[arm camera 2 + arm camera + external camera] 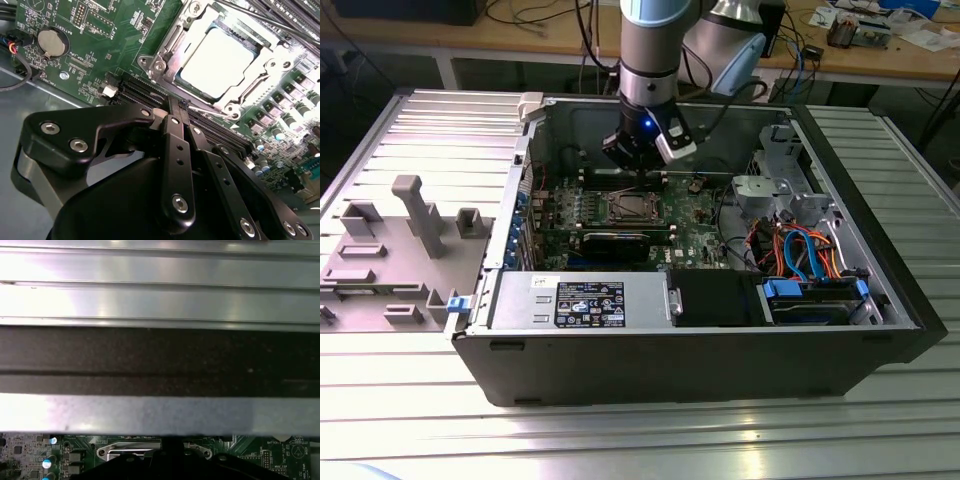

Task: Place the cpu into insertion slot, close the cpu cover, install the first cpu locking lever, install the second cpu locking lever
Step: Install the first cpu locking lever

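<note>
Exterior view, setting: an open computer case (pixel 700 340) lies on a ribbed metal table (pixel 620 440), with the green motherboard (pixel 700 225) on its floor.
Exterior view, arm: the gripper (pixel 642 172) hangs inside the case just above the motherboard, at the far edge of the socket (pixel 631 208), near the case's back wall.
Exterior view, chip: the cpu (pixel 632 208) lies flat in the socket near the middle of the motherboard, framed by metal.
Second wrist view, chip: the cpu (pixel 218 56) sits in the socket (pixel 170 42), and the cover (pixel 260 62) appears to lie flat around it, its window showing the bright top.
Second wrist view, fingers: the gripper (pixel 180 107) has its dark fingers pressed close together with nothing between them; their tips stand just beside a thin wire lever (pixel 212 111) that runs along the near edge of the socket, next to the black memory slots (pixel 145 92).
Second wrist view, contact: I cannot tell whether the tips touch the lever or hang a little above it.
First wrist view, surroundings: the case wall (pixel 160 360) and table ribs lie beyond, with a strip of the socket frame (pixel 130 450) at the motherboard's edge.
Risk, slip: the lever is thin and springy, so narrow fingertips could slide off it and strike the memory slots.
Risk, seating: if the lever misses its catch, the cover could lift and leave the chip unclamped.
</note>
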Robot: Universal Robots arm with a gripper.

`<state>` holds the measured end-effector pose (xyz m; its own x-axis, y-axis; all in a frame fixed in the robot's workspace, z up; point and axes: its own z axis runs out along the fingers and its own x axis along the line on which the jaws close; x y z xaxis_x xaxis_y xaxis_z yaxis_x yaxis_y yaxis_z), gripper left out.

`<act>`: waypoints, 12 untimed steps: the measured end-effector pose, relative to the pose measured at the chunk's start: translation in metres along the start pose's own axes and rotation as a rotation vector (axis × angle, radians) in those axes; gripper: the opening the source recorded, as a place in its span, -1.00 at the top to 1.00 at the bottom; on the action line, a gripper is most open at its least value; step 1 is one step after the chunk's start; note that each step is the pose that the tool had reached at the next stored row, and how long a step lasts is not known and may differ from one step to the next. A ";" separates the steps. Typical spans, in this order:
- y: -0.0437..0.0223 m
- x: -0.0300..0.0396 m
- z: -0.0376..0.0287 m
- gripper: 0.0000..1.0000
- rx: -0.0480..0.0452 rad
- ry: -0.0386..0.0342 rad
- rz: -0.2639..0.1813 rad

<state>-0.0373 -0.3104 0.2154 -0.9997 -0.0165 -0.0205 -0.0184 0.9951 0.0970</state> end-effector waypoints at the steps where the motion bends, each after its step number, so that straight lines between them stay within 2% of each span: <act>1: 0.0000 -0.0003 0.0004 0.79 0.0000 -0.0001 0.000; 12: -0.0008 -0.0018 0.0075 0.79 0.0000 0.0000 0.000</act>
<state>-0.0353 -0.3104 0.2079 -0.9997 -0.0164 -0.0205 -0.0183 0.9951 0.0970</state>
